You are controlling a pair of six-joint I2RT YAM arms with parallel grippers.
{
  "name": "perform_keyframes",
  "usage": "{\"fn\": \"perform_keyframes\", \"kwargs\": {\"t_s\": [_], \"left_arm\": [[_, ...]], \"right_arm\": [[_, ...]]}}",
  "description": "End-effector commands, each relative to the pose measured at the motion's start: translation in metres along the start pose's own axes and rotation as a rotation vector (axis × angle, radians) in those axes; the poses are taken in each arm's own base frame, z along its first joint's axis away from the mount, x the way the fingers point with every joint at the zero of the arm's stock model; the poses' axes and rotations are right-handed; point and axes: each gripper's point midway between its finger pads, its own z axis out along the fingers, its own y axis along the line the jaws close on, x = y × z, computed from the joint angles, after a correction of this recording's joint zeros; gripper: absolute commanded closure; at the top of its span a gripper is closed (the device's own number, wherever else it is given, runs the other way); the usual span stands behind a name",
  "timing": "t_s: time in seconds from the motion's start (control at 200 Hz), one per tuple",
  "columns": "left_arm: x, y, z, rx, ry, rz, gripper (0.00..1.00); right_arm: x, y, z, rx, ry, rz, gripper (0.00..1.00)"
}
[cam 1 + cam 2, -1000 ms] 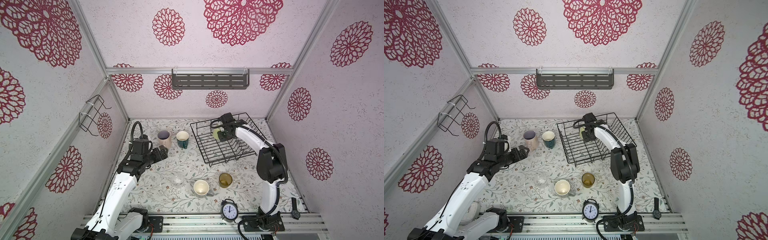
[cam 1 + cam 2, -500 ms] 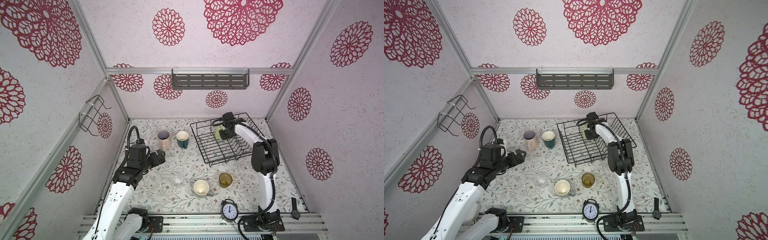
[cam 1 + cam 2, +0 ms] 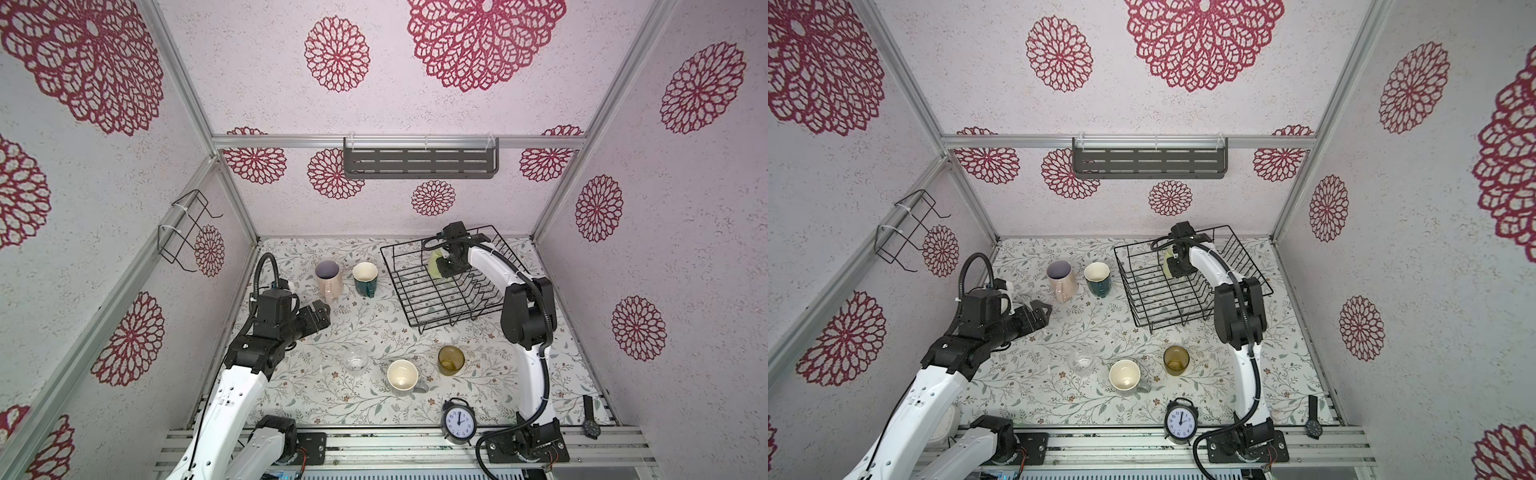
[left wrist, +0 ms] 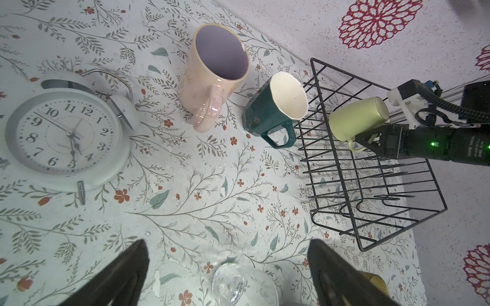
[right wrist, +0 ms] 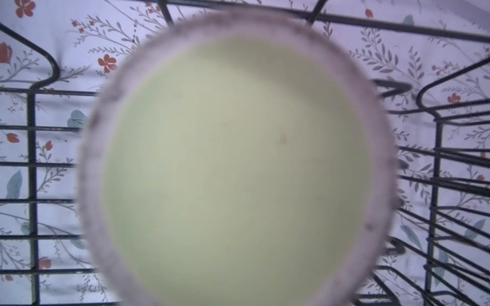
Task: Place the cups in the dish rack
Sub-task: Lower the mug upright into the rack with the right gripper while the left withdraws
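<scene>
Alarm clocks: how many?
2. The round black alarm clock stands at the table's front edge; the round white alarm clock, beside the tall pink mug, is mostly hidden from above.

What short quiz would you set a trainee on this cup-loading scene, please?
1. What colour is the mug at the dish rack? A) pink B) yellow-green C) teal
2. True or false: the left gripper is shut on a cup.
3. How many cups stand on the table, outside the rack?
Key: 1. B. 2. False: its jaws stand wide open and hold nothing. 3. Five.
</scene>
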Motion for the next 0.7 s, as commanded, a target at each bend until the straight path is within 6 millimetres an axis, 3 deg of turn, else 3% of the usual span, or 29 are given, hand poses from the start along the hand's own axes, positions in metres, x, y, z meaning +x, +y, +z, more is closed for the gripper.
{"fn": "perform_keyframes", "kwargs": {"t_s": [0.0,0.145,0.29,0.506,0.696], "left_arm": [[-0.004,-0.003,-0.002,0.013,-0.013,0.003,0.03],[-0.008,-0.012,-0.006,0.047,-0.014,0.000,0.03],[-0.008,-0.022,-0.004,0.111,-0.018,-0.017,0.03],[-0.015,-0.044,-0.006,0.230,-0.053,-0.070,0.01],[-0.006,-0.043,0.008,0.151,-0.046,-0.044,0.01]], "right_arm": [[-0.024,-0.005,-0.040,0.010,-0.097,0.023,0.58],[-0.029,-0.010,-0.062,0.024,-0.141,0.048,0.55],[-0.022,-0.012,-0.085,0.012,-0.173,0.103,0.53],[-0.017,0.012,-0.143,-0.201,-0.338,0.171,0.49],[0.000,0.004,-0.181,-0.167,-0.469,0.174,0.49]]}}
